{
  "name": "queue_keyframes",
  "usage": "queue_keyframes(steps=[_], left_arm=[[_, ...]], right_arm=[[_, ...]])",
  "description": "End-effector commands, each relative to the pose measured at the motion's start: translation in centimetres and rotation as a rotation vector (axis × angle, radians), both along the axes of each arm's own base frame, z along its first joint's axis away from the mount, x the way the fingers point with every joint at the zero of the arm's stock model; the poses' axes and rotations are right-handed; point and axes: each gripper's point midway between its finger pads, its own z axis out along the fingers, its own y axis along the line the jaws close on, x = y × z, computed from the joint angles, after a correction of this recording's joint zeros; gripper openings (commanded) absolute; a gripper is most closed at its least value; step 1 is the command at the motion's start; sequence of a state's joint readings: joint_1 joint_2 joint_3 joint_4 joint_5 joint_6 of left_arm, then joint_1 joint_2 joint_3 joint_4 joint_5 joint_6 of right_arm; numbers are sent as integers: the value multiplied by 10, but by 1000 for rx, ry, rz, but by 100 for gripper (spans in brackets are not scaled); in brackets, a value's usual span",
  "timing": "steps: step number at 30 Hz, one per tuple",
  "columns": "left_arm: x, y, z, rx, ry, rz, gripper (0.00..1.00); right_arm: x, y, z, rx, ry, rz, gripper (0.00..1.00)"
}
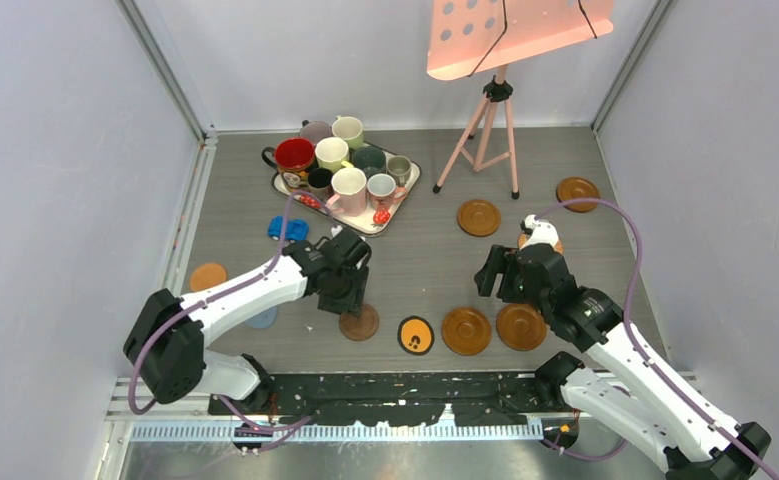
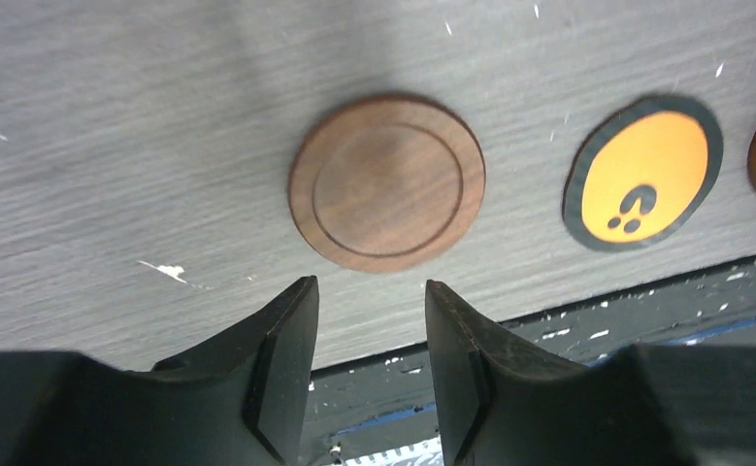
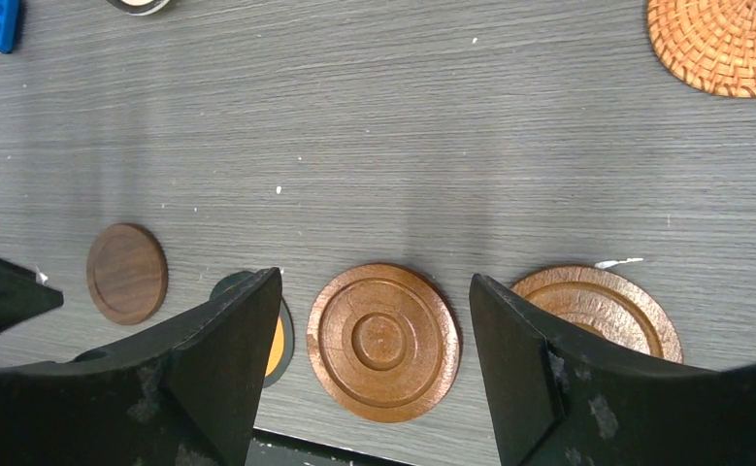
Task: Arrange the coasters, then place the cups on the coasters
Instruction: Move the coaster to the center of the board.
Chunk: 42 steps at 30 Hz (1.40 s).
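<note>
Along the near edge, 4 coasters lie in a row: dark wood coaster [image 2: 386, 182], black-and-orange coaster [image 2: 642, 173], then 2 glossy brown coasters [image 1: 466, 330]. The left gripper [image 2: 369, 291] hovers over the wood one, jaws partly apart, empty. The right gripper [image 3: 374, 280] hangs above the glossy pair, spread wide, empty. Farther back, the cups [image 1: 340, 165] crowd the tray [image 1: 409, 185].
</note>
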<state>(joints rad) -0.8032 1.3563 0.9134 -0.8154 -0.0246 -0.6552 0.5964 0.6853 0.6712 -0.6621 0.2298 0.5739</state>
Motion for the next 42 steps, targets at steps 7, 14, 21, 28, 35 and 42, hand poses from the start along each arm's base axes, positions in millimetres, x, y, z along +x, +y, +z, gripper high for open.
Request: queue_keyframes(steps=[7, 14, 21, 28, 35, 42], left_arm=[[73, 17, -6, 12, -81, 32, 49], [82, 7, -15, -73, -68, -7, 52], [73, -5, -29, -160, 10, -33, 53], [57, -3, -48, -166, 75, -41, 56], [41, -5, -53, -207, 118, -49, 56], [26, -8, -53, -223, 147, -58, 57]], right_arm=[[2, 13, 24, 104, -94, 36, 78], [4, 19, 19, 120, -74, 45, 77], [4, 22, 10, 96, -32, 63, 78], [5, 19, 13, 74, -39, 65, 78], [2, 17, 9, 64, -23, 61, 78], [0, 14, 9, 59, -21, 54, 78]])
